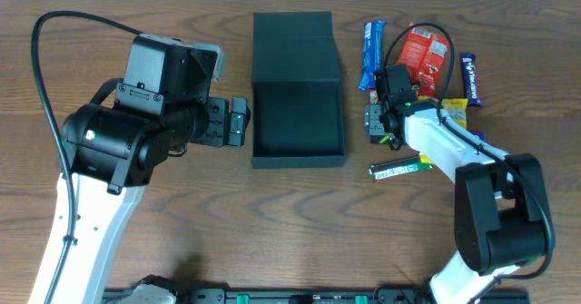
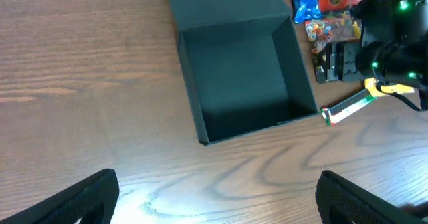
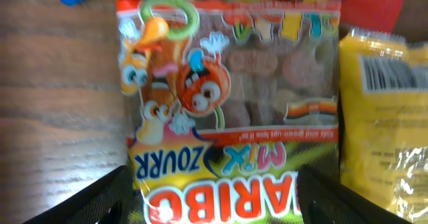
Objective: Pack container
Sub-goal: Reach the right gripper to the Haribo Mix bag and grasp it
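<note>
Brown wood-grain surface [image 1: 272, 240] carries everything. Near its middle sits the dark teal-green rigid rectangular container [image 1: 299, 160], its flap lid folded back on the far side and its inside empty. Just left of it the left gripper [image 1: 239, 122] hovers with fingers spread wide, holding nothing. Right of the container, among the snacks, the right gripper [image 3: 221, 204] hangs over a clear cartoon-printed gummy-sweet bag [image 3: 227, 90], fingers apart on either side, not yet closed. A crinkled yellow foil packet [image 3: 384, 110] lies just beside that bag's right edge. Closing here could trap the yellow packet too. It could also pinch only slick film, letting the bag slip before it reaches the container.
</note>
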{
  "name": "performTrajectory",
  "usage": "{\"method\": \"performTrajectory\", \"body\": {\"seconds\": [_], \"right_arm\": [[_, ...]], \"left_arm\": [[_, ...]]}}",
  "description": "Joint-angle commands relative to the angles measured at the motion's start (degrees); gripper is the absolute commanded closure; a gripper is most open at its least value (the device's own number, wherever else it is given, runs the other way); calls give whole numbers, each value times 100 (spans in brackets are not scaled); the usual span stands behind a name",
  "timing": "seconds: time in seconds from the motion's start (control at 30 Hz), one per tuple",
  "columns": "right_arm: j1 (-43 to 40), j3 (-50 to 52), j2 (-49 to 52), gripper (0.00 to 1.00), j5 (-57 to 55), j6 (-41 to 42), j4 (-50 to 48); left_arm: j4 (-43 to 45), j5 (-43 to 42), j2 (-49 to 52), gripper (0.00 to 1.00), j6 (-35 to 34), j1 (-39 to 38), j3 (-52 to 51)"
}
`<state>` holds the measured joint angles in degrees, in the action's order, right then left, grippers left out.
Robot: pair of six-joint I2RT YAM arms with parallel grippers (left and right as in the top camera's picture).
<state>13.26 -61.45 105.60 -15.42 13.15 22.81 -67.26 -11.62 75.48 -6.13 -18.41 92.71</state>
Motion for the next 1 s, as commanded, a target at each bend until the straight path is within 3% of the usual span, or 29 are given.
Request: {"method": "performTrajectory", "body": {"seconds": [0.0, 0.27, 0.43, 0.77, 0.9, 0.97], "right_arm": [[52, -101, 42, 22, -42, -105, -68], [79, -101, 245, 19, 282, -170, -155], [76, -101, 393, 24, 262, -166, -138], [76, -101, 402, 85, 39, -166, -142], [76, -101, 402, 99, 44, -164, -140], [83, -105, 400, 99, 101, -164, -138]], "left_arm": [[-20, 63, 24, 5, 59, 31, 33], [-17, 63, 26, 5, 61, 31, 33], [-15, 63, 26, 5, 61, 31, 33], [-17, 66, 26, 5, 66, 31, 33], [-17, 70, 26, 5, 90, 31, 33], [-20, 160, 26, 5, 87, 31, 33]]}}
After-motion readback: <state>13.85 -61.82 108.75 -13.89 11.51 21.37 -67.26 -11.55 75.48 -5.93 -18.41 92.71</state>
